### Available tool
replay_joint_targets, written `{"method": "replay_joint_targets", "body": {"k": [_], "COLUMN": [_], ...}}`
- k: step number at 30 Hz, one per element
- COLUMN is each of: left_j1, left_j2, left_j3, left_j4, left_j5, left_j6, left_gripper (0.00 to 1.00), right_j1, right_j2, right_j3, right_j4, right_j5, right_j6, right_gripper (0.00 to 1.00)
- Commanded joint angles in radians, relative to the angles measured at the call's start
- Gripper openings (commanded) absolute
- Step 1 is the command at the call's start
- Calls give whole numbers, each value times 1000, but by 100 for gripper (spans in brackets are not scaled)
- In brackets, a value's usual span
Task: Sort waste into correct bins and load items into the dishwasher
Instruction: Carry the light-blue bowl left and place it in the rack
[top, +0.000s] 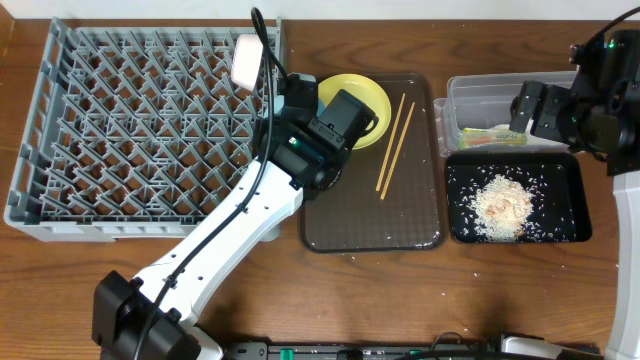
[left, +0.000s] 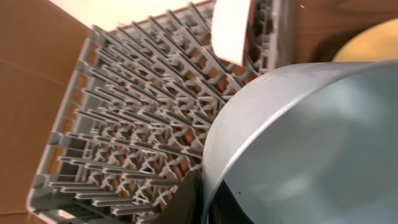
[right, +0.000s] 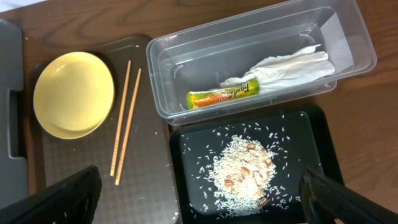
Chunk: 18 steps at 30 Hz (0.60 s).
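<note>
The brown wooden desk (top: 500, 300) carries everything. Largest on it is the square grey plastic dish rack with upright pegs (top: 30, 190), filling the left side. A white vessel (top: 248, 58) stands in the rack's far right corner; whether it is a cup or a bowl I cannot tell. Just right of the rack lies the dark brown flat serving tray (top: 400, 220). Right of that lies the shallow black rectangular tray (top: 572, 225), with the clear rectangular plastic tub (top: 470, 90) just beyond it. The left arm reaches up across the rack's near right corner. Its left hand (left: 202, 196) is closed, one dark finger against the rim of the light blue bowl (left: 311, 143). In the left wrist view the bowl is tilted and fills the right side beside the rack. The right hand (right: 199, 186) hangs above the black tray and tub with its fingers spread wide, holding nothing. The round yellow plate (top: 372, 92) sits in the brown tray's far left corner, partly hidden by the left arm. The crumpled white paper napkin (right: 292, 65) lies inside the tub, and the green-and-orange snack wrapper (right: 222, 94) lies beside it. The two thin wooden chopsticks (top: 393, 145) lie side by side on the brown tray, right of the plate. The pale rice-like food scraps (top: 503, 205) are heaped in the middle of the black tray, with loose grains scattered around.
</note>
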Motion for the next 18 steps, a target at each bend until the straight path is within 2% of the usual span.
{"method": "replay_joint_targets", "body": {"k": [1,11,18], "left_j1": [10,46,48], "left_j2": [-5,82,196], "left_j3": [-3,-3,-3], "left_j4": [-3,6,37], "left_j5": [-78,-185,-441], "left_j6": [5,5,0], "left_gripper": [7,8,7], "right_j1": [-1,-1,-1], "right_j2": [0,0,0], "right_j3": [0,0,0], "right_j4": [0,-1,-1], "right_j5": [5,5,5], "right_j6": [0,0,-1], "right_gripper": [99,99,99]}}
